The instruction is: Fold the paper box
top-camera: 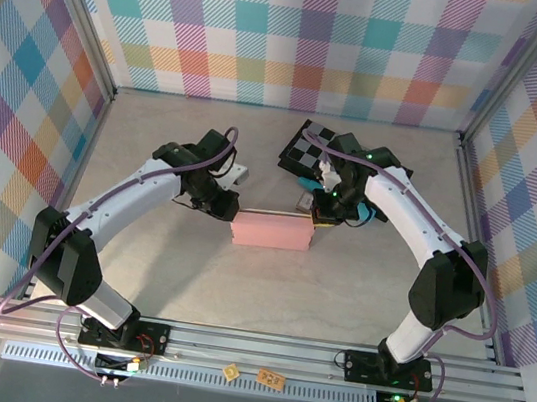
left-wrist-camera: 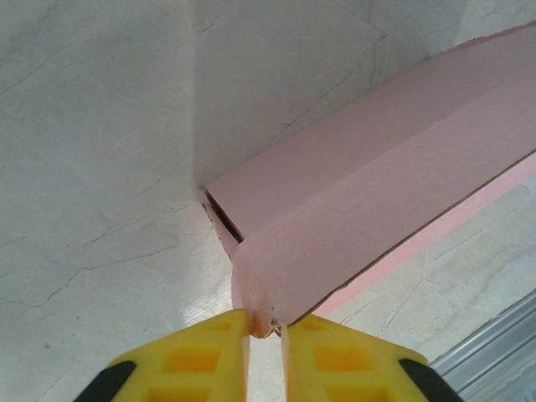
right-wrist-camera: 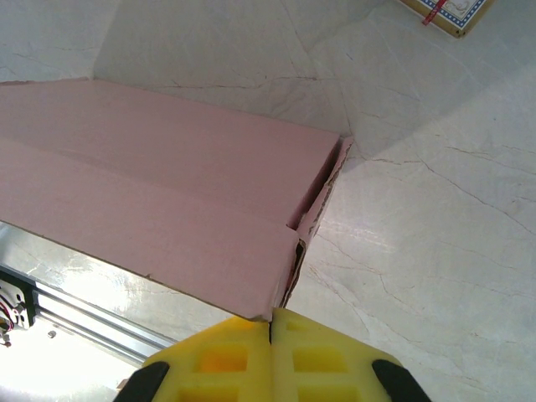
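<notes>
I am wearing white shells and black joints on my left arm (top-camera: 110,213) and right arm (top-camera: 418,218), trailing purple cables (top-camera: 227,142), my blocky yellow plastic fingers (left-wrist-camera: 201,364) showing black corners.

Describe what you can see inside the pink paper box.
Only a narrow dark gap shows at the end flap of the paper box; its pink walls hide everything else inside.

From here I see a pale marbled table (top-camera: 168,267), unevenly lit. Pastel plaid walls (top-camera: 294,33) stand behind it and at both sides; an aluminium rail (top-camera: 257,346) runs along its near edge.
</notes>
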`<state>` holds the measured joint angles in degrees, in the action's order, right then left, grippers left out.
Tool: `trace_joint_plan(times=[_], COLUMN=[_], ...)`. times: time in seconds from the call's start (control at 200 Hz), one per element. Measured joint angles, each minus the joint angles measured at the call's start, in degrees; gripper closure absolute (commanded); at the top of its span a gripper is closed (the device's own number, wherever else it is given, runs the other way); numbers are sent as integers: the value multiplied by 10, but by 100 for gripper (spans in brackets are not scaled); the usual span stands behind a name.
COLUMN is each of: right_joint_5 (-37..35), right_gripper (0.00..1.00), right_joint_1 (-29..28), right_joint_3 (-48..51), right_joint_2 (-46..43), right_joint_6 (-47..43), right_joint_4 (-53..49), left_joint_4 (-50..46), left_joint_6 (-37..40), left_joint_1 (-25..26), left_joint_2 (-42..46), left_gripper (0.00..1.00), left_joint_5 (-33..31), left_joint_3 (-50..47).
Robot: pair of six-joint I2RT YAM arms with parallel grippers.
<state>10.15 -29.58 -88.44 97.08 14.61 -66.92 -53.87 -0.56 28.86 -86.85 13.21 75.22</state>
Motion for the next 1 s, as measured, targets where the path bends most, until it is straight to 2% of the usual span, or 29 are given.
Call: trace_joint_plan(times=[0.29, 1.0], right_joint_5=[0, -9], right_gripper=[100, 100], right_joint_1=[0, 0], right_joint_3=[3, 4], right_joint_2=[0, 0], right_joint_6=[0, 0], right_joint_4=[0, 0], left_joint_4=[-1, -101], left_joint_6=[-2, -79], left_joint_1=[3, 3], left_joint_2=[-1, -57], left_gripper=[100, 100], left_joint_5=[-5, 40], left_joint_3=[9, 94])
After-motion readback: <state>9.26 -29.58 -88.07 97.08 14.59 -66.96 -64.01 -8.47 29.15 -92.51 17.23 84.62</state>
